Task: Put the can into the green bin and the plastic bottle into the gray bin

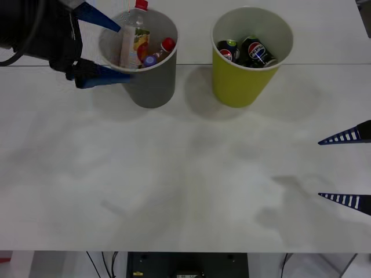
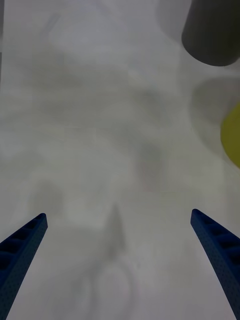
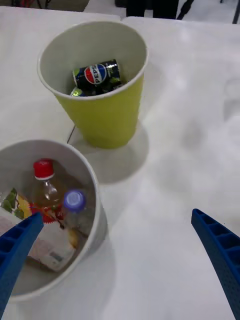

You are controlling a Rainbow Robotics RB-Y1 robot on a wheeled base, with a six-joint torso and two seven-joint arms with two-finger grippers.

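Desk [image 1: 174,191]: flat, matte white surface, faintly mottled with soft shadows. Gray bin [image 1: 152,81]: tapered cup shape, smooth dark gray wall, pale inside; standing upright directly beside the left tool [image 1: 104,51], one blue ribbed finger [image 1: 98,17] over the rim, the other over bare desk, clear of the bin. Contents of gray bin: clear plastic bottle [image 1: 133,40] with red cap and fruit-printed label, leaning upright, top projecting above the rim; smaller bottle with red cap [image 1: 167,45] and amber liquid; third bottle with blue-violet cap [image 3: 75,200], clear body. Left tool: released, wedge-shaped fingers spread wide, nothing between them. Green bin [image 1: 237,81]: same tapered form, glossy yellow-green outside, whitish inside; upright beyond the gray bin from the left tool, the two apart with a bare strip of desk between. Contents of green bin: can [image 1: 227,51], small, dark body with green and red marks, lying low against the inner wall; touching it, a dark Pepsi can [image 1: 256,51] with round red-white-blue logo, tilted on its side. Right tool [image 1: 346,168]: released, two blue ribbed fingers wide apart, hovering over bare desk, well apart from both bins.
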